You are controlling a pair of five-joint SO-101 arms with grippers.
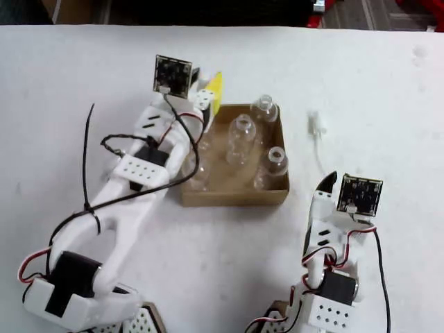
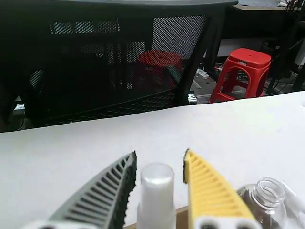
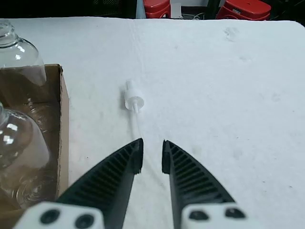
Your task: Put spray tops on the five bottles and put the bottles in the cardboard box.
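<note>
A: Five bottles (image 1: 241, 135) standing in box (image 1: 236, 196), necks bare. Tops?
B: One spray top (image 2: 155, 186) between parted fingers of left gripper (image 2: 160, 153), at box corner. Loose top (image 3: 133, 99) on table (image 3: 228, 95), ahead of right gripper (image 3: 152, 143): barely open, empty.

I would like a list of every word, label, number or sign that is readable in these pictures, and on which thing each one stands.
There is no text that can be read.
The cardboard box shows plain brown walls.
The clear bottles carry no label.
The loose spray top is plain white.
Any print on the camera boards is too small to read.
</note>
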